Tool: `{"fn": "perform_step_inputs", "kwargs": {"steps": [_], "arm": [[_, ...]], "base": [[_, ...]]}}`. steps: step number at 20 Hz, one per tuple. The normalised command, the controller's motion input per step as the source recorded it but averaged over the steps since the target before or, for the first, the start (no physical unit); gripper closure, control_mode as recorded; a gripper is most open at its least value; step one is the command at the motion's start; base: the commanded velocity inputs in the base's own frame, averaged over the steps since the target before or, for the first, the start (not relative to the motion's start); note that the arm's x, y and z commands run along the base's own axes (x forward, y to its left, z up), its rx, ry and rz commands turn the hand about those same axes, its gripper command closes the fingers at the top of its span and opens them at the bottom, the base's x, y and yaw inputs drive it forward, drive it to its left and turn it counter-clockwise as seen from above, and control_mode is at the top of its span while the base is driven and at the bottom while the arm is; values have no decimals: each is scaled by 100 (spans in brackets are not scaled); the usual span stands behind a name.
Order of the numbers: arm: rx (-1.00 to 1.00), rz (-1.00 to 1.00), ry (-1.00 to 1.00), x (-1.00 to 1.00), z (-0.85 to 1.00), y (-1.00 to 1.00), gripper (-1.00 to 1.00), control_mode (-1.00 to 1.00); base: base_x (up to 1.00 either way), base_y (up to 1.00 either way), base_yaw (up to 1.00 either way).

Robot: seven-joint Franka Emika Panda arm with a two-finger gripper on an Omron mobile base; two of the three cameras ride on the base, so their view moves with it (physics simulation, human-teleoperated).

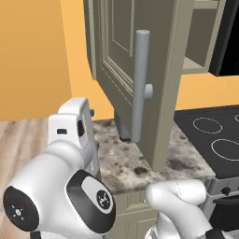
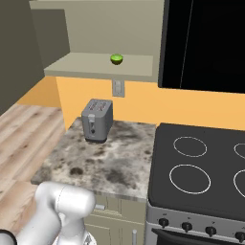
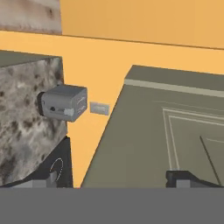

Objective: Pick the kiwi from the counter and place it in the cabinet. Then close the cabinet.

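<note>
Kiwi first: the tiny round yellow-green kiwi (image 2: 116, 59) already sits on the pale bottom shelf of the open olive-grey wall cabinet (image 2: 100, 64), well above the speckled grey-brown granite table (image 2: 110, 153), so what you have left to handle is the door. That olive-grey recessed-panel door (image 1: 158, 70) stands swung out toward you over the near part of the table, and its long grey cylindrical bar handle (image 1: 139, 86) runs upright down its face. Judge the door as stiff and light on its hinges, with nothing fragile about it; the bar looks smooth and round, so it may slip if you pinch it, and a flat push on the panel near the free edge should serve you better than a grasp. In the hand view the gripper (image 3: 116, 179) looks along the door's panel, which fills the right side, with both dark fingertips (image 3: 181, 177) set wide apart and nothing between them. You can also see the small grey metal toaster (image 2: 97, 119) on the far left of the table beneath the shelf, with a wall outlet (image 2: 118, 87) just right of it and the black stovetop with white ring marks (image 2: 201, 162) to the right; all sit well apart from the door's swing.
</note>
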Motion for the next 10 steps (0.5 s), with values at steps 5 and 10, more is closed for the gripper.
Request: {"fn": "perform_step_inputs", "kwargs": {"steps": [5, 10], "arm": [[-12, -5, 0, 19, 0, -6, -100, -100], [-11, -6, 0, 1, 0, -24, -100, -100]], "base": [[0, 0, 0], [0, 0, 0]]}}
